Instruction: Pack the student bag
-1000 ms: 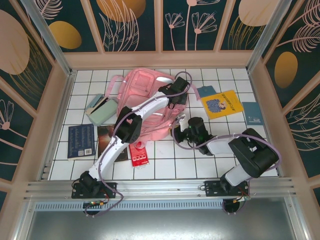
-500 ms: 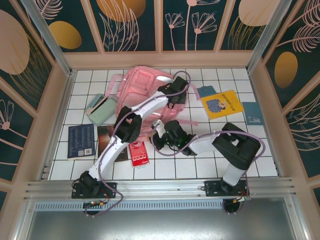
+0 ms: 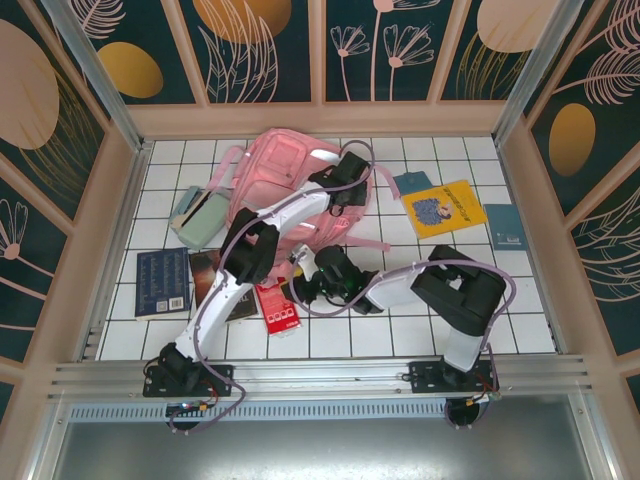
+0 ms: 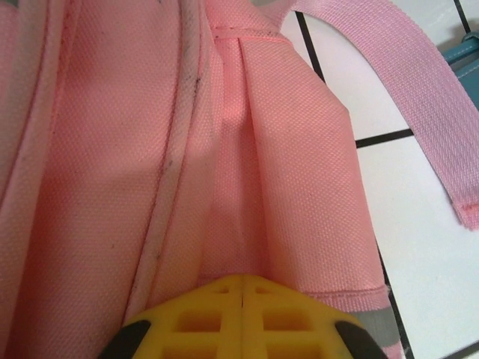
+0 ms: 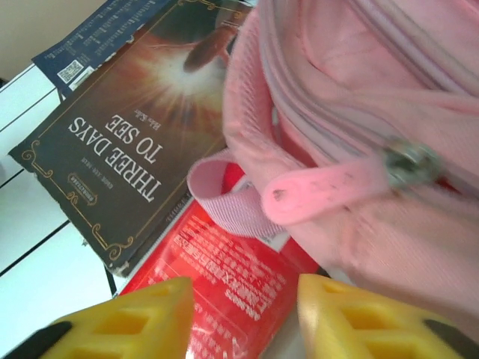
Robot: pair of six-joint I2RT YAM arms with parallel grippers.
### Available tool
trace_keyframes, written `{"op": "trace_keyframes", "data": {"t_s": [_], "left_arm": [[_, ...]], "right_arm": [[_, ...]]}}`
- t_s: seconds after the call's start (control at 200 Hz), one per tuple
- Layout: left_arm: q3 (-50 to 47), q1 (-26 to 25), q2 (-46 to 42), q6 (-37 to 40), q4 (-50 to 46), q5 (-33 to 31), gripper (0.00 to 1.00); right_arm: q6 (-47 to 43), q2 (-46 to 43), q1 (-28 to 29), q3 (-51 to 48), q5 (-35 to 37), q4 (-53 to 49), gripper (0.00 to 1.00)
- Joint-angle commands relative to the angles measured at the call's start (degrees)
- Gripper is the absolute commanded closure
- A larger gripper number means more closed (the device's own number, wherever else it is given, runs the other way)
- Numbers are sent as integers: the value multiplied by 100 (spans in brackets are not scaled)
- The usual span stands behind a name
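Seemingly the zip-opening step is in hand. Right pincer (image 5: 243,303), jaws apart, hangs over a red packet (image 5: 217,273), with the zip tab (image 5: 329,191) just ahead of it. Next it should ease forward and close on that tab. Farther off, the left pincer (image 4: 243,290) is pinched together on the bag (image 3: 285,170), bracing its fabric.

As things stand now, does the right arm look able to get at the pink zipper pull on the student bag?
Probably yes. The right end effector is open, and the zipper pull on the student bag lies just ahead of its gap, with nothing between.
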Motion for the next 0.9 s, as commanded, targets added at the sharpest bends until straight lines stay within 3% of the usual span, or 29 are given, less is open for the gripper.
{"op": "trace_keyframes", "data": {"t_s": [0.0,0.18,0.335,0.46,0.676,0.896], "left_arm": [[-480,199,-711,14,-296,-166,82],[-1459,196,-2055,66,51,-321,74],[-2784,197,-3393,8,467,-442,69],[-4264,194,-4567,-88,894,-556,70],[-6631,177,-6451,-386,1111,-425,74],[-8117,-141,-7616,-686,822,-445,77]], "right_arm": [[99,-589,-173,-302,62,141,53],[480,-1371,-657,-756,108,10,47],[801,-1680,-974,-947,30,-124,48],[1162,-1791,-1118,-1070,595,-85,48],[1619,-1787,-1343,-1109,869,108,48],[1746,-1778,-1380,-1029,1057,132,48]]}}
